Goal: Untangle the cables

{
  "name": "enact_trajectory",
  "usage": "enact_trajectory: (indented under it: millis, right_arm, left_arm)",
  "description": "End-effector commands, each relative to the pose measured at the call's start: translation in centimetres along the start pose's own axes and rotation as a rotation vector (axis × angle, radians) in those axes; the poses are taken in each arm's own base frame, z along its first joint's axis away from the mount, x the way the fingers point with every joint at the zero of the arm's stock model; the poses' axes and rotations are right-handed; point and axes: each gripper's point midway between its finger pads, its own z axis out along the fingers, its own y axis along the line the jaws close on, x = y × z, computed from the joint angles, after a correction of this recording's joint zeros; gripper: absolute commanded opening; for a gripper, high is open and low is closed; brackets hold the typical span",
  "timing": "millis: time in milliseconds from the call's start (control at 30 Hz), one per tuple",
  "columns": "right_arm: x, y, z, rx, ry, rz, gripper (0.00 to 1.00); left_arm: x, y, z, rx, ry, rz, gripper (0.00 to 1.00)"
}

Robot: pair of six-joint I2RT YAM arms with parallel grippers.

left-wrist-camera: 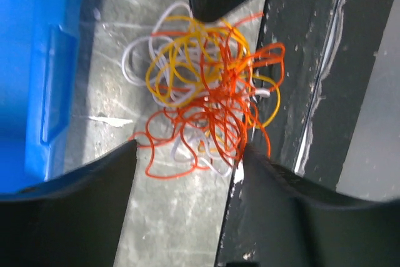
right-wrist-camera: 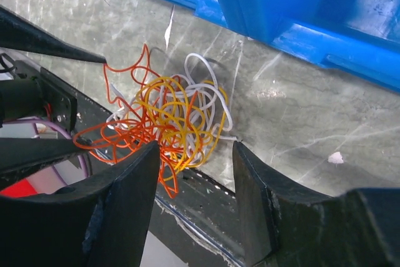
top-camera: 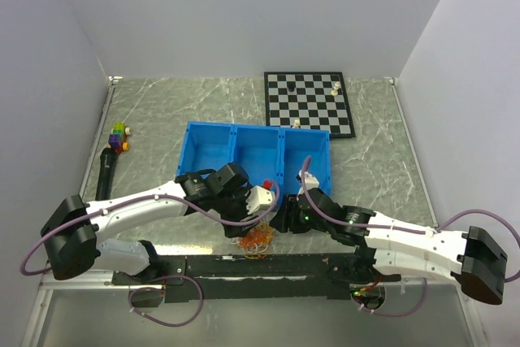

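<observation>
The cables (top-camera: 257,240) are a small tangled clump of orange, yellow and white loops lying at the near edge of the marble table, partly over the black rail. My left gripper (top-camera: 253,219) comes at the clump from the left. In the left wrist view the left gripper (left-wrist-camera: 190,148) is open, its tips astride the lower orange loops of the cables (left-wrist-camera: 209,101). My right gripper (top-camera: 284,219) comes in from the right. In the right wrist view the right gripper (right-wrist-camera: 195,148) is open, its left finger (right-wrist-camera: 125,198) still above the cables (right-wrist-camera: 169,123).
The blue bin (top-camera: 213,145), with three compartments, stands just behind the clump. A chessboard (top-camera: 309,111) with a few pieces lies at the back right. Coloured blocks (top-camera: 120,137) and a black tool (top-camera: 104,172) sit at the left. The black rail (top-camera: 292,267) runs along the near edge.
</observation>
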Motion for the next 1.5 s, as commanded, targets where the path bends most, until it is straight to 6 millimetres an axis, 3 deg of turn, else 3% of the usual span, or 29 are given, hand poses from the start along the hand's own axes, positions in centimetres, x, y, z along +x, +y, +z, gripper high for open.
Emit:
enact_trajectory:
  millis: [0,233,300,600,867,1033,1067,1167,1467]
  right_arm:
    - [-0.7,1.0,0.5,-0.031,-0.037,0.014,0.57]
    - [-0.8,1.5,1.6,-0.033,-0.028,0.001,0.56]
    - [-0.9,1.8,2.0,-0.029,-0.021,-0.007,0.56]
    - [-0.9,2.7,3.6,-0.033,0.001,-0.024,0.46]
    - [-0.4,3.1,3.9,-0.068,0.014,-0.004,0.24]
    - [-0.3,2.5,3.4,-0.052,0.007,0.010,0.00]
    - [-0.2,2.4,3.2,-0.051,0.005,0.008,0.00]
    - [0.0,1.6,2.2,-0.034,-0.002,0.012,0.00]
    - [2.2,-2.7,-0.7,0.072,0.015,0.017,0.00]
  left_arm:
    - [-1.8,0.3,0.7,0.001,-0.064,0.018,0.60]
    - [-0.6,0.2,0.8,0.012,-0.012,0.029,0.14]
    - [-0.5,0.2,0.7,0.005,-0.011,0.034,0.07]
    - [-0.7,0.4,-0.2,-0.022,-0.027,0.043,0.08]
    - [-1.1,1.4,0.0,-0.076,-0.036,0.047,0.07]
    - [-0.9,1.8,0.0,-0.094,-0.026,0.053,0.06]
    - [-0.8,1.9,-0.2,-0.103,-0.019,0.054,0.05]
    - [-0.9,2.3,-1.6,-0.148,-0.014,0.073,0.01]
    - [-1.1,2.1,-8.7,-0.223,0.001,0.110,0.01]
